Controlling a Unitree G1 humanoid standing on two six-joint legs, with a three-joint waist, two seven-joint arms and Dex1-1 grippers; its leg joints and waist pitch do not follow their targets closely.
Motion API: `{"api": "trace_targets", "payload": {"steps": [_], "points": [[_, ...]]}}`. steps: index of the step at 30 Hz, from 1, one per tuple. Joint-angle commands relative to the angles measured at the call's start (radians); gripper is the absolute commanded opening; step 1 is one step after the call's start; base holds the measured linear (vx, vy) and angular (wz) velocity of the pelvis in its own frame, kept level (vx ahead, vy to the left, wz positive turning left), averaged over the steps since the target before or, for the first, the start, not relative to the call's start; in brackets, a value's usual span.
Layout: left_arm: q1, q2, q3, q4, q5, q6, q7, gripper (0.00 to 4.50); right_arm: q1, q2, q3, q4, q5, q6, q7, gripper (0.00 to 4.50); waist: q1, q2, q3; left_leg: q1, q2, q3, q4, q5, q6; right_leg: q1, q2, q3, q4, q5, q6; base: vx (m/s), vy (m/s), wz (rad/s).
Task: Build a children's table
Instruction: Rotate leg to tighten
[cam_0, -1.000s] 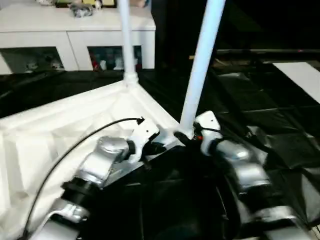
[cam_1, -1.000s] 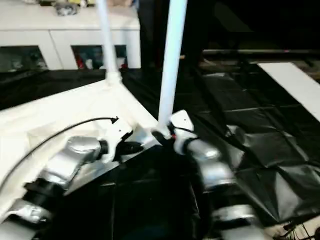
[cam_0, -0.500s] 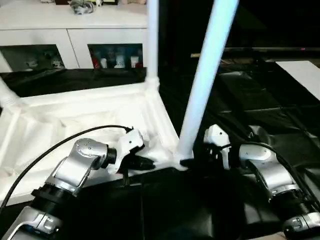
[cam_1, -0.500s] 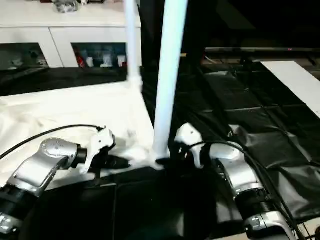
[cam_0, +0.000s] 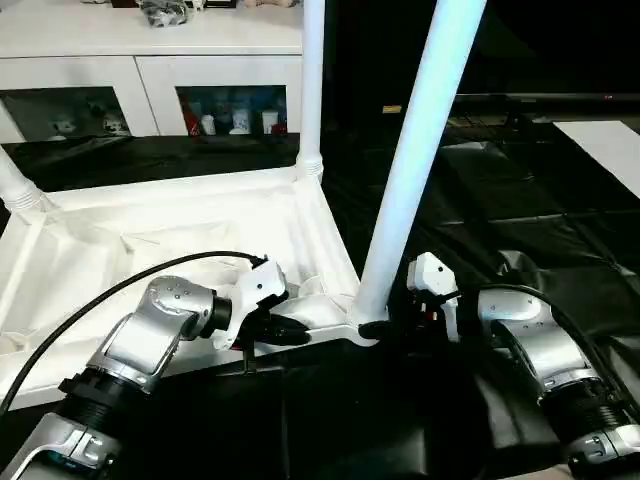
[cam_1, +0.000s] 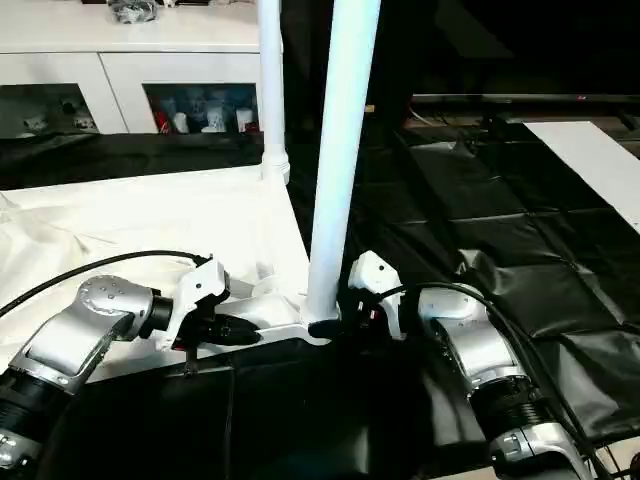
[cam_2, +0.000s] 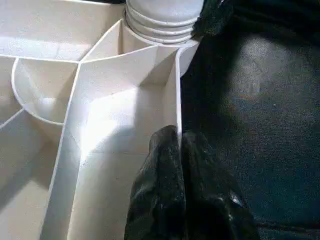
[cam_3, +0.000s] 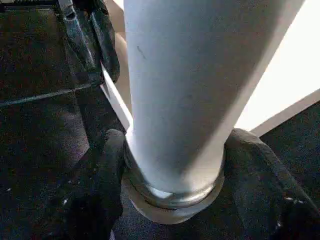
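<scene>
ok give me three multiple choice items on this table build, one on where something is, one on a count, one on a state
1. The left gripper is clamped on
A. the tabletop's edge wall
B. a leg's top
C. the cabinet door

2. How many legs can be seen standing in the tabletop?
A. one
B. three
C. five

3. The right gripper has its fingers
A. pressed shut on nothing
B. set either side of the near leg's base
C. around a cable

Key: 1 A, the left wrist view shows the black fingers pinching the thin white wall. 2 B, the near leg, the far leg and a third by the left edge. 3 B, a finger sits on each side of the socket collar.
</scene>
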Motion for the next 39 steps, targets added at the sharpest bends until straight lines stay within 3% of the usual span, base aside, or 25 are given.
{"api": "trace_targets", "payload": {"steps": [1,9,12,15,19,20,21,24,26,29,31,32,35,36,37,39], "points": [[0.009,-0.002,-0.042,-0.02,-0.015,0.01,-0.045,0.0,0.005,-0.002,-0.004,0.001,0.008,0.002,0.002,2.65,-0.001,0.002,-0.049,0.012,0.041,-0.007,-0.063,-0.088,0.089,0.043,-0.053,0.043,-0.051,0.079,-0.284,0.0,0.0,0.0],[0.012,-0.003,-0.046,-0.024,-0.012,0.013,-0.041,0.0,0.009,0.004,-0.004,0.014,0.003,-0.001,-0.015,2.65,-0.001,0.001,-0.049,0.012,0.04,-0.007,-0.061,-0.094,0.083,0.043,-0.053,0.043,-0.05,0.071,-0.281,0.0,0.0,0.0],[-0.005,-0.043,-0.035,0.032,0.035,-0.012,0.065,0.0,-0.012,0.055,-0.032,0.079,-0.02,-0.003,-0.145,2.65,-0.005,0.001,-0.047,0.009,0.038,-0.006,-0.062,-0.091,0.079,0.042,-0.055,0.044,-0.052,0.068,-0.282,0.0,0.0,0.0],[-0.03,-0.095,-0.013,0.103,0.065,-0.021,0.178,0.0,-0.025,0.112,-0.065,0.139,-0.016,0.006,-0.25,2.65,-0.007,0.002,-0.04,0.015,0.041,-0.008,-0.071,-0.171,0.037,0.038,-0.058,0.046,-0.065,-0.062,-0.263,0.0,0.0,0.0],[-0.061,-0.17,0.007,0.171,0.084,0.01,0.307,0.0,-0.028,0.215,-0.107,0.19,-0.002,0.03,-0.421,2.64,-0.007,0.0,-0.033,0.019,0.041,-0.011,-0.082,-0.268,-0.011,0.034,-0.061,0.049,-0.082,-0.235,-0.206,0.0,0.0,0.0],[-0.061,-0.17,0.007,0.171,0.084,0.01,0.307,0.0,-0.028,0.215,-0.107,0.19,-0.002,0.03,-0.421,2.64,-0.008,0.0,-0.033,0.021,0.041,-0.011,-0.083,-0.279,-0.015,0.031,-0.061,0.05,-0.084,-0.257,-0.198,0.0,0.0,0.0],[-0.08,-0.233,0.031,0.204,0.082,0.046,0.394,0.0,-0.04,0.307,-0.149,0.212,0.014,0.055,-0.572,2.64,-0.009,0.003,-0.031,0.023,0.042,-0.013,-0.086,-0.3,-0.024,0.028,-0.062,0.052,-0.088,-0.284,-0.184,0.0,0.0,0.0],[-0.098,-0.292,0.046,0.245,0.093,0.052,0.474,0.0,-0.061,0.394,-0.186,0.25,0.017,0.07,-0.729,2.63,-0.012,0.005,-0.033,0.024,0.041,-0.018,-0.091,-0.305,-0.045,0.024,-0.063,0.053,-0.09,-0.308,-0.167,0.0,0.0,0.0],[-0.119,-0.352,0.058,0.299,0.105,0.046,0.564,0.0,-0.078,0.462,-0.179,0.289,-0.014,0.06,-0.837,2.63,-0.015,0.002,-0.031,0.025,0.039,-0.017,-0.092,-0.319,-0.055,0.02,-0.061,0.052,-0.094,-0.318,-0.159,0.0,0.0,0.0],[-0.132,-0.384,0.067,0.327,0.099,0.043,0.591,0.0,-0.079,0.489,-0.138,0.297,-0.057,0.037,-0.854,2.63,-0.011,0.003,-0.036,0.023,0.04,-0.017,-0.092,-0.303,-0.042,0.024,-0.061,0.052,-0.094,-0.266,-0.145,0.0,0.0,0.0],[-0.14,-0.4,0.071,0.34,0.1,0.042,0.594,0.0,-0.082,0.505,-0.124,0.296,-0.074,0.028,-0.85,2.63,-0.011,-0.004,-0.039,0.018,0.038,-0.013,-0.091,-0.255,-0.028,0.029,-0.057,0.052,-0.089,-0.193,-0.15,0.0,0.0,0.0],[-0.141,-0.402,0.072,0.342,0.1,0.042,0.593,0.0,-0.083,0.506,-0.122,0.297,-0.078,0.025,-0.848,2.63,-0.011,-0.007,-0.038,0.016,0.037,-0.013,-0.091,-0.243,-0.022,0.031,-0.058,0.052,-0.088,-0.183,-0.151,0.0,0.0,0.0],[-0.147,-0.405,0.075,0.349,0.1,0.046,0.58,0.0,-0.086,0.506,-0.113,0.297,-0.092,-0.001,-0.834,2.63,-0.008,-0.003,-0.036,0.019,0.038,-0.011,-0.092,-0.246,-0.008,0.028,-0.06,0.052,-0.092,-0.201,-0.152,0.0,0.0,0.0],[-0.148,-0.399,0.076,0.353,0.101,0.044,0.572,0.0,-0.085,0.502,-0.129,0.285,-0.069,-0.003,-0.819,2.63,-0.008,-0.007,-0.035,0.019,0.038,-0.011,-0.092,-0.25,-0.007,0.028,-0.06,0.052,-0.093,-0.214,-0.15,0.0,0.0,0.0],[-0.148,-0.394,0.075,0.352,0.101,0.043,0.564,0.0,-0.085,0.499,-0.142,0.279,-0.055,-0.003,-0.814,3.18,-0.007,-0.005,-0.035,0.02,0.038,-0.011,-0.093,-0.258,-0.007,0.027,-0.061,0.053,-0.095,-0.235,-0.146,0.0,0.0,0.0],[-0.144,-0.38,0.074,0.346,0.098,0.042,0.54,0.0,-0.088,0.483,-0.162,0.266,-0.04,-0.004,-0.798,3.35,-0.008,-0.004,-0.033,0.02,0.039,-0.013,-0.096,-0.276,-0.01,0.025,-0.062,0.052,-0.098,-0.266,-0.138,0.0,0.0,0.0]]}}
